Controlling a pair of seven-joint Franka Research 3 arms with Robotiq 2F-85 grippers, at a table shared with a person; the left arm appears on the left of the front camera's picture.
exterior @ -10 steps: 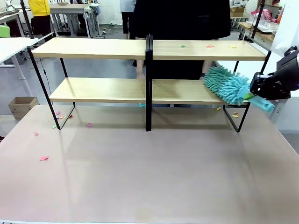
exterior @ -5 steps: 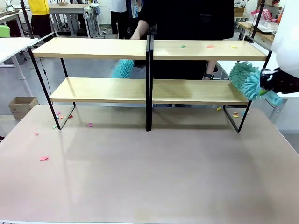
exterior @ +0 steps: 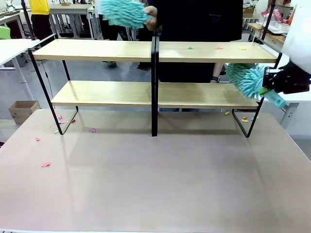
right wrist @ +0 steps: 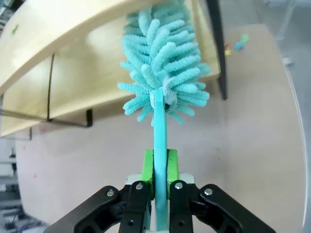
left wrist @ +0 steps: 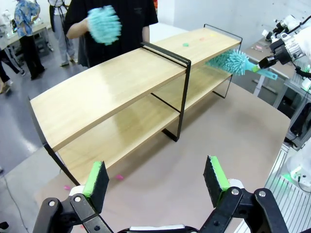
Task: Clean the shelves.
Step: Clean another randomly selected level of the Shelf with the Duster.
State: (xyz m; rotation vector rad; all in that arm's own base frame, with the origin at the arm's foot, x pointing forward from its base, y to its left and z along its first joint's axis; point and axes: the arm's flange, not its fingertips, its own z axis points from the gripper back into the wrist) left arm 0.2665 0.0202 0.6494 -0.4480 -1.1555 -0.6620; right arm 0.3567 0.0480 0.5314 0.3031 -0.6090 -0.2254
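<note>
Turquoise chenille shows by the rack's right end in the front view, where the right gripper is clamped tight on the handle of a duster; in the right wrist view the green pads press the handle from both sides. The shelves span the upper half of the frame, long axis running left to right, and they lie to the left of that gripper. The duster's long axis points leftward into the gap between the two boards at the rack's right end, head near the lower board's right tip, contact unclear. Small scraps sit on the right part of the top board, so that arm is the nearer one. At upper left a person's hand holds a second duster above the top board. The left gripper stands wide open and empty, facing the rack from well off.
</note>
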